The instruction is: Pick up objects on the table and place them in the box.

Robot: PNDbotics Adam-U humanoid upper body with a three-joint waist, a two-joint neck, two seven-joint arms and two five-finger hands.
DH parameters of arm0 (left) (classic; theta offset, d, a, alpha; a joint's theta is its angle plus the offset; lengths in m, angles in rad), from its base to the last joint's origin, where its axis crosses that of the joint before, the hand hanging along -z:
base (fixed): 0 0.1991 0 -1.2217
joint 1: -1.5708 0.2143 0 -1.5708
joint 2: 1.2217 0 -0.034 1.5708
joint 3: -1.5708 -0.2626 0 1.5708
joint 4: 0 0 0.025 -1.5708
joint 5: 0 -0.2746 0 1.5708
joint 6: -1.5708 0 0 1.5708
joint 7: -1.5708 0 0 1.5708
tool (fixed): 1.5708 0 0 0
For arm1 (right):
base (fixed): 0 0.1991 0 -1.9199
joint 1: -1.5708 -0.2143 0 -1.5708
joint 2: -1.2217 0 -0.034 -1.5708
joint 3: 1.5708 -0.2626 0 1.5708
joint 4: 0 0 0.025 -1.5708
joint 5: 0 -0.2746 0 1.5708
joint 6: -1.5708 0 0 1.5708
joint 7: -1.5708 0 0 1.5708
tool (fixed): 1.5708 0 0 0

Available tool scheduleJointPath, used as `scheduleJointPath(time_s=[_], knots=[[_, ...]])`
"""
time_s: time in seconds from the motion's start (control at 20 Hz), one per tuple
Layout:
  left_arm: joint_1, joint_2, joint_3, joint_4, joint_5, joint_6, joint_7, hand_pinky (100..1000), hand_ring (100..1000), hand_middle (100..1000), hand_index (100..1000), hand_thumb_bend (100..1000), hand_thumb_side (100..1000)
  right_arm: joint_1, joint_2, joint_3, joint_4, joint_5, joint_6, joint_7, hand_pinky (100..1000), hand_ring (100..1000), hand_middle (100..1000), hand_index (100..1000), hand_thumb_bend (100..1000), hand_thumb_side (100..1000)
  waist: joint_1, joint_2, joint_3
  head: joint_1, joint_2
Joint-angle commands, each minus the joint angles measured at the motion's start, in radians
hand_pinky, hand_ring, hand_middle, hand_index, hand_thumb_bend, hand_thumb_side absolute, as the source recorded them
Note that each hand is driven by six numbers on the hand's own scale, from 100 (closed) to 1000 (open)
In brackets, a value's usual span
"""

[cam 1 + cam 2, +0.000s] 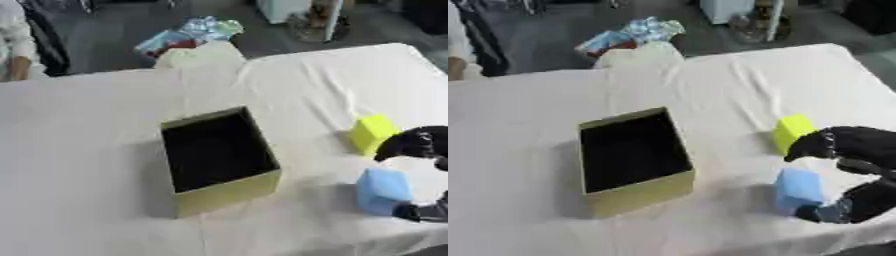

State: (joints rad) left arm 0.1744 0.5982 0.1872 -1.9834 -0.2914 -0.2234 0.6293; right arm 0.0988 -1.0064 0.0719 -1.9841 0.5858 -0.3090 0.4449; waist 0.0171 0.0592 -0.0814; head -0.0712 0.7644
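An open olive-yellow box (226, 193) with a dark inside stands near the middle of the white-clothed table (87, 150). To its right lie a yellow block (372, 132) and, nearer me, a light blue block (798, 188). My right hand (859, 145), black, comes in from the right edge. Its fingers (808, 145) arch over beside the yellow block, and its thumb (833, 211) sits at the blue block's lower right corner. The hand is spread round the blue block's right side and has not closed on it. My left hand shows in neither view.
The table's far edge and right corner are in view, with dark floor beyond. A pale rounded seat (198, 55) and a heap of coloured wrappers (188, 34) lie behind the far edge. A person's sleeve (13, 35) shows at the far left.
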Motion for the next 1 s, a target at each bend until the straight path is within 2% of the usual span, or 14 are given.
scheduleJointPath(time_s=[0.05, 0.65, 1.0], knots=[[-0.009, 0.016, 0.001, -0.017, 0.0, 0.0, -0.004, 717, 683, 759, 940, 407, 939, -0.005, -0.015, -0.015, -0.016, 0.023, 0.041, -0.025, 854, 855, 796, 871, 482, 736, 0.001, -0.001, 0.001, 0.005, 0.006], [-0.013, 0.009, -0.007, -0.017, 0.002, -0.007, -0.02, 720, 684, 758, 932, 376, 950, -0.012, -0.01, -0.008, -0.016, 0.039, 0.189, -0.026, 836, 852, 797, 896, 458, 755, 0.0, 0.01, 0.007, 0.008, 0.006], [-0.015, 0.004, -0.009, -0.017, 0.003, -0.01, -0.024, 720, 684, 758, 926, 365, 954, -0.007, -0.006, -0.004, 0.005, 0.042, 0.206, 0.042, 832, 855, 798, 908, 456, 779, 0.001, 0.019, 0.008, -0.004, 0.006]])
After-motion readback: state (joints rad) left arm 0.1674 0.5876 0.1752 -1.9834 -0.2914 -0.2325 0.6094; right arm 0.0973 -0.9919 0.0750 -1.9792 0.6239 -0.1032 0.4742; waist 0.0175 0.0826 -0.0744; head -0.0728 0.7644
